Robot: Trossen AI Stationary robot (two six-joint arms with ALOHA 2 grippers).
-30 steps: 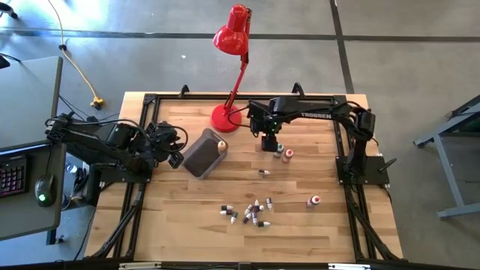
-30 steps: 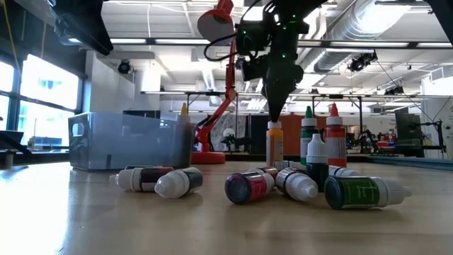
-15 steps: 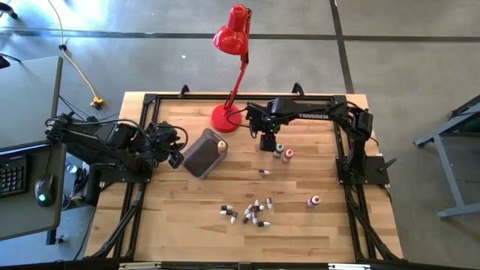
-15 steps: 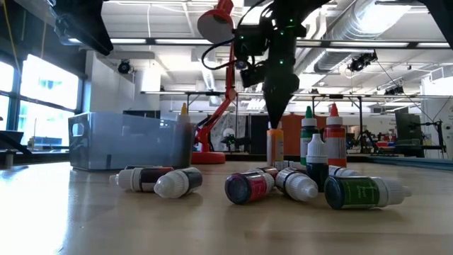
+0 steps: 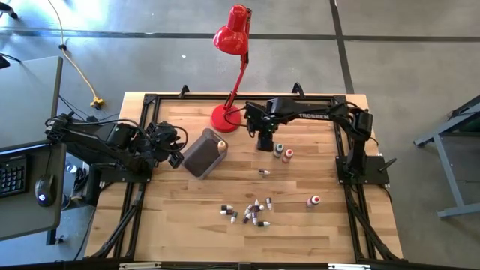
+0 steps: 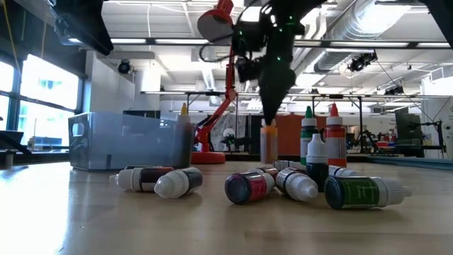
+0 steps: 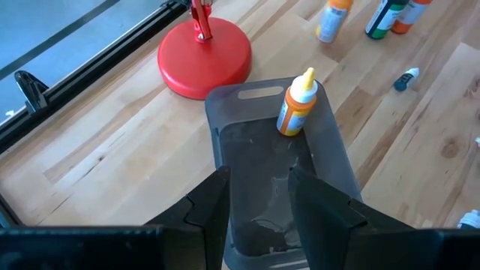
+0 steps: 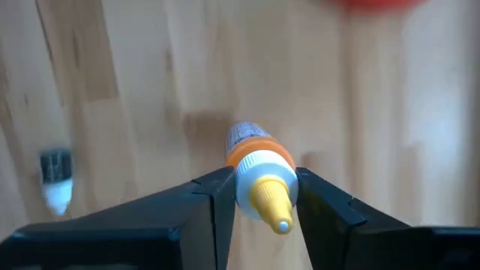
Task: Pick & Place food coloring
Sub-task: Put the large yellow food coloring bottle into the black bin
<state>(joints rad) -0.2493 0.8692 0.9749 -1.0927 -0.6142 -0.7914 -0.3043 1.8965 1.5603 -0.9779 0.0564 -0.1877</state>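
My right gripper is shut on an orange food coloring bottle with a white collar and a yellow nozzle. It is left of a green-capped bottle and a red bottle, which stand upright. Several more bottles lie in a cluster near the table's front. A yellow-orange bottle stands inside the grey tub at its far end. My left gripper is open over the tub's near end. Whether it touches the tub, I cannot tell. My right gripper pinches the orange bottle by its white collar, just below the nozzle, one finger on each side. The fingers come from above, pointing down. The bottle hangs below them, slightly tilted, with its base close to the tabletop; whether it is clear, I cannot tell.
A red desk lamp has its round base at the table's far edge, between the tub and my right gripper. One small bottle lies alone mid-table, and a red one stands near the right rail. Bare wood lies between tub and cluster.
My right gripper, just now shut on the orange bottle, has moved a short way toward the table's left, toward the tub. The bottle has gone with it, away from the green and red bottles standing beside it.
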